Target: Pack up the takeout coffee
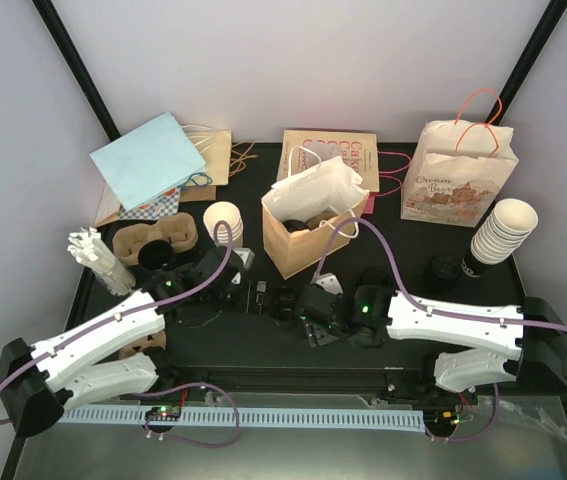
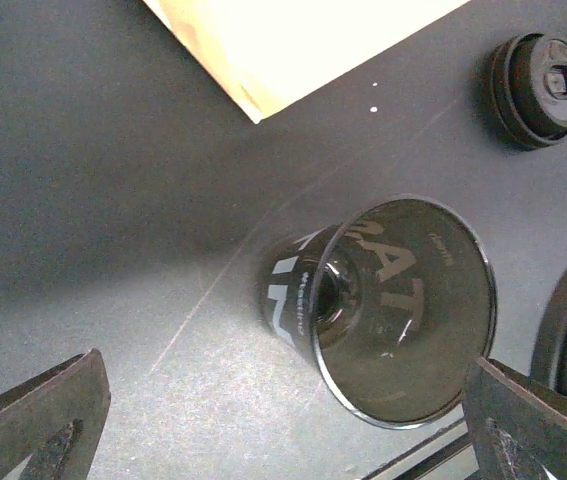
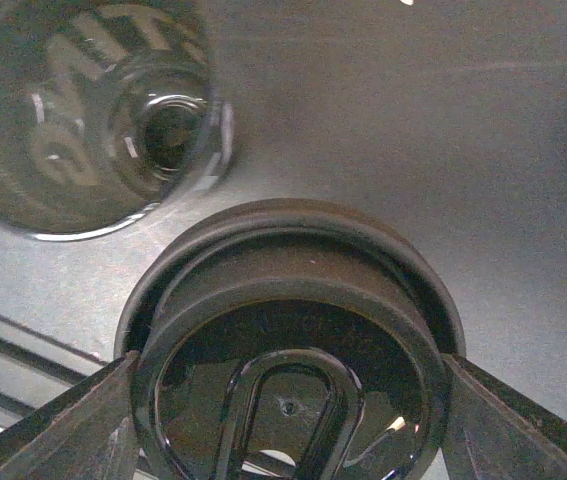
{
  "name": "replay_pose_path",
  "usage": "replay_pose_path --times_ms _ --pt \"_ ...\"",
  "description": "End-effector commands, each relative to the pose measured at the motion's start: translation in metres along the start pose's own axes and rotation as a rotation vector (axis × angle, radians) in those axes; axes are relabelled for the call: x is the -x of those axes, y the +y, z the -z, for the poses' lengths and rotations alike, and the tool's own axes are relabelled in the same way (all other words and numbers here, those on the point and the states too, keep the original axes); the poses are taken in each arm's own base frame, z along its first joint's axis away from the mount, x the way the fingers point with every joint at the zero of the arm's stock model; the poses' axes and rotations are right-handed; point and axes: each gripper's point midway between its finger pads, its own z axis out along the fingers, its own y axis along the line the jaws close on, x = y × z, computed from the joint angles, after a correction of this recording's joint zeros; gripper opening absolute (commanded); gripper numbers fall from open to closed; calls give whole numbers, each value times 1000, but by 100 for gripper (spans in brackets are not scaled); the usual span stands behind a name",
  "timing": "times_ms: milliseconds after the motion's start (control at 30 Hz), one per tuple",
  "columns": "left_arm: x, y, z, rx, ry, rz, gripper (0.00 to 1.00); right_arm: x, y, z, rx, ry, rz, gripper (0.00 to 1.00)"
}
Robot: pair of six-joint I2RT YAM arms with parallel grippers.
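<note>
Right gripper (image 3: 288, 365) has its two fingers (image 3: 63, 430) pressed on both sides of the round black plastic lid (image 3: 293, 300), so it holds the lid. The lid is held up above the dark counter (image 3: 413, 120) with its top facing up. Its near part is cut off at the bottom of the right wrist view. From above, the lid is hidden under the gripper.

The small cream-white paper cup (image 1: 221, 218) stands up straight with its mouth up, so its long side runs up and down. Its bottom is partly hidden by the left arm (image 1: 113, 330). The cup is well apart from the right gripper, farther back and to the left, near the brown paper bag (image 1: 288, 255).

The left gripper (image 2: 288, 365) is wide open and holds nothing. A dark see-through cup (image 2: 393, 310) stands upright just in front of it.
</note>
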Motion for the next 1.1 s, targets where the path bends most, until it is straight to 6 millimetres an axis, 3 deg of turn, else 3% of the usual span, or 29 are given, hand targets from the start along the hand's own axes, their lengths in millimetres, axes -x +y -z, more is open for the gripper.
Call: replay_pose_path --times_ms 0,267,533,767,1067 --pt "7 0 4 -46 -50 36 99 12 19 11 42 -62 71 77" --pt "11 2 7 -143 -90 65 99 26 44 24 136 -102 139 78" --pt "12 2 5 -229 -104 92 99 40 53 22 87 -114 215 78" --pt "15 17 9 -223 -150 136 99 50 62 24 81 -134 340 78" --pt "13 16 4 -291 -140 160 99 52 74 11 56 -86 467 79"
